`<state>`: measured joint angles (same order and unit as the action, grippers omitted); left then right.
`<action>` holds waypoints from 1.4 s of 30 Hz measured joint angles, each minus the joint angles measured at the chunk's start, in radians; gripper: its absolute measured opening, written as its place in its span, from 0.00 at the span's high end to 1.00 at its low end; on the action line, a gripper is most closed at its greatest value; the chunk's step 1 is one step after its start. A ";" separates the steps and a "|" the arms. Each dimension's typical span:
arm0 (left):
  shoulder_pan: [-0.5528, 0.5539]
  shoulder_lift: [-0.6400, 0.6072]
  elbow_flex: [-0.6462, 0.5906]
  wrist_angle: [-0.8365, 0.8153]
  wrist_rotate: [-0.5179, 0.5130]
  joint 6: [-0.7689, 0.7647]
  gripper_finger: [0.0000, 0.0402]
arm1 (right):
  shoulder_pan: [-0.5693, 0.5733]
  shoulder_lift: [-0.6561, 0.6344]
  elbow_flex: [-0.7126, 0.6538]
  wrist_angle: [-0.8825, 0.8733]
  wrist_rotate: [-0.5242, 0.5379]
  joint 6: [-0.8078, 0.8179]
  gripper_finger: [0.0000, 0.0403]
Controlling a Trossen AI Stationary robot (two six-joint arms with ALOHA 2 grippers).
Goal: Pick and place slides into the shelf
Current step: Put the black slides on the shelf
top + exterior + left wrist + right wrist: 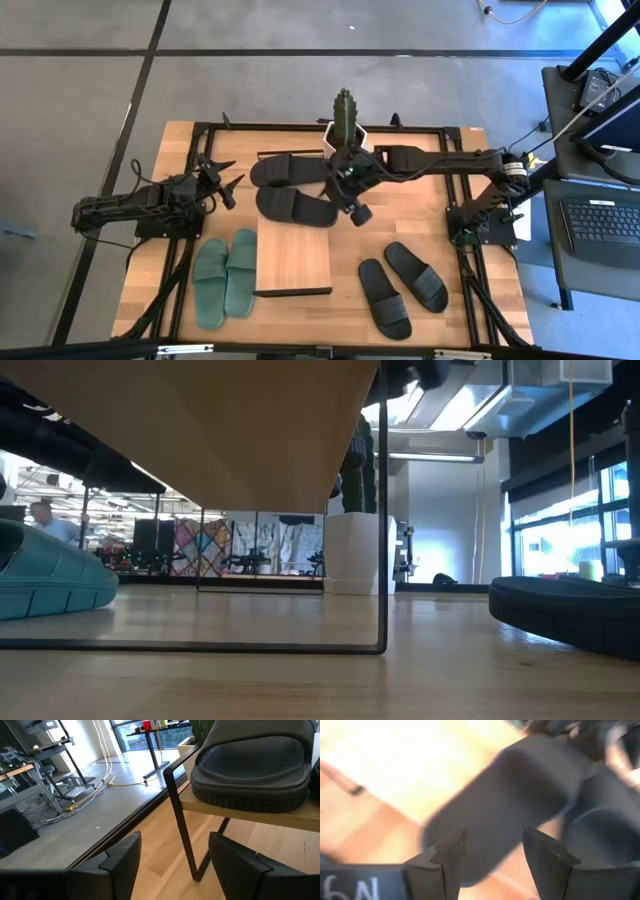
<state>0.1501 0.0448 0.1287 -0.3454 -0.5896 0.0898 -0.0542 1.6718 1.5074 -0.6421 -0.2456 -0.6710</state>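
Two black foam slide sandals (290, 190) sit at 12 o'clock of the low wooden-plank shelf (292, 258). Right gripper (352, 205) hovers beside them, fingers parted, empty. Left gripper (222, 182) at 9 o'clock, spread wide, empty. Slides look light and flexible; best gripped by the strap or sole edge.

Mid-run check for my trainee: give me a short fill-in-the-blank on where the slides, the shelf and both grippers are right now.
1. The two slides on the table left of the shelf are ____ in colour.
2. The black pair on the table lies to the shelf's ____ in the high view.
3. The right gripper hovers over a ____ slide at the shelf's far end.
4. The left gripper, off to the left, has its fingers ____.

Missing words: green; right; black; open
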 joint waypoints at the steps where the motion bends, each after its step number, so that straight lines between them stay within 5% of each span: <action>1: 0.000 0.000 0.000 0.000 0.000 0.000 0.44 | 0.011 -0.001 0.000 -0.022 -0.002 0.034 0.52; 18: 0.000 0.000 0.000 0.000 0.000 0.000 0.44 | 0.195 0.020 0.000 -0.130 -0.118 0.273 0.52; 42: 0.000 0.000 0.000 -0.002 0.000 -0.001 0.44 | 0.032 0.050 -0.054 -0.121 -0.115 0.268 0.52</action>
<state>0.1501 0.0449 0.1287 -0.3477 -0.5900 0.0884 -0.0219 1.7214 1.4536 -0.7627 -0.3601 -0.4030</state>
